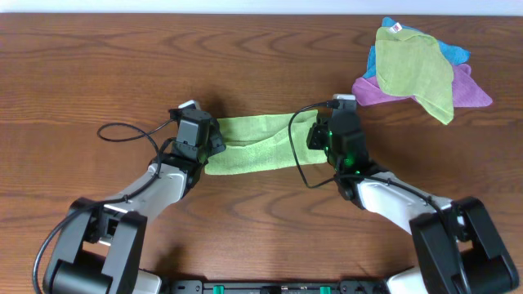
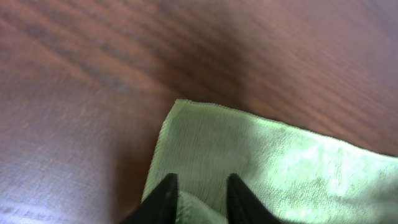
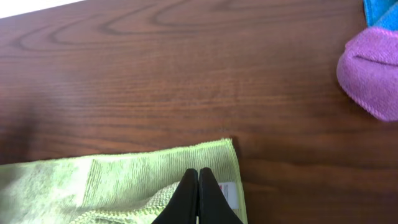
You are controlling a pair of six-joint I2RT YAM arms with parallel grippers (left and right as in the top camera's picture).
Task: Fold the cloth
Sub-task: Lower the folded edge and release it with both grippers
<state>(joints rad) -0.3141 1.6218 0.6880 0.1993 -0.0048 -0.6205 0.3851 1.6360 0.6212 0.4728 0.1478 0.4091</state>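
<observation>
Astride the lime-green microfibre cloth (image 1: 253, 143), the left gripper (image 2: 198, 186) stands slightly parted; the right gripper (image 3: 198, 177) is clenched, tips touching it.

The table (image 1: 82, 65) is viewed straight down from overhead; ends of the cloth (image 1: 253, 145) are seen closely from both wrists.

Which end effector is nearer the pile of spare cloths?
Right. The right end effector sits at the lime-green cloth's end facing the pile; the left end effector is at its far end.
</observation>
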